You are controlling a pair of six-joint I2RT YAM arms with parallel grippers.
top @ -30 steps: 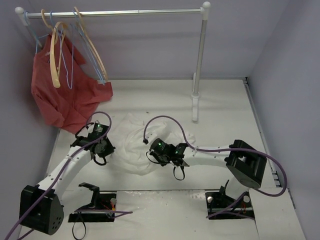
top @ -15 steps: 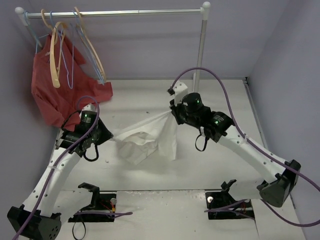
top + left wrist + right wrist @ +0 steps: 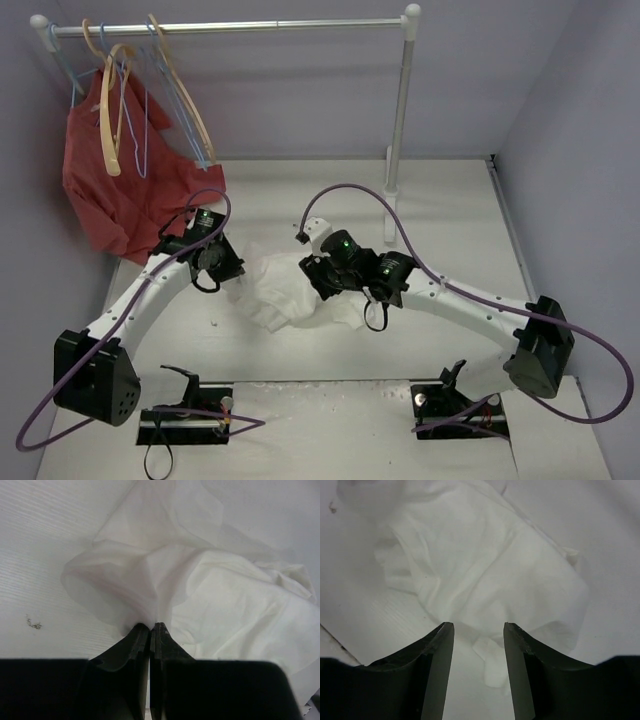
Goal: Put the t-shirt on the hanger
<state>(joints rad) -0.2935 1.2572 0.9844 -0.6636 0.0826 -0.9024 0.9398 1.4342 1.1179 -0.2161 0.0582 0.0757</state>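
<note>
**Q:** Lowered since a moment ago, the t-shirt (image 3: 290, 298) now lies bunched on the counter (image 3: 440, 220). Who has it?

**A:** My left hand (image 3: 150, 628), pinched shut on one fold. My right hand (image 3: 478, 630) hovers above, fingers parted, empty. I judge we're still spreading it. Next: a fresh grip near the collar. The hanger (image 3: 190, 110) hangs on the rail (image 3: 250, 26), well apart.

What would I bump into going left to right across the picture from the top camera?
red garment → left claw → t-shirt → rack post
</note>
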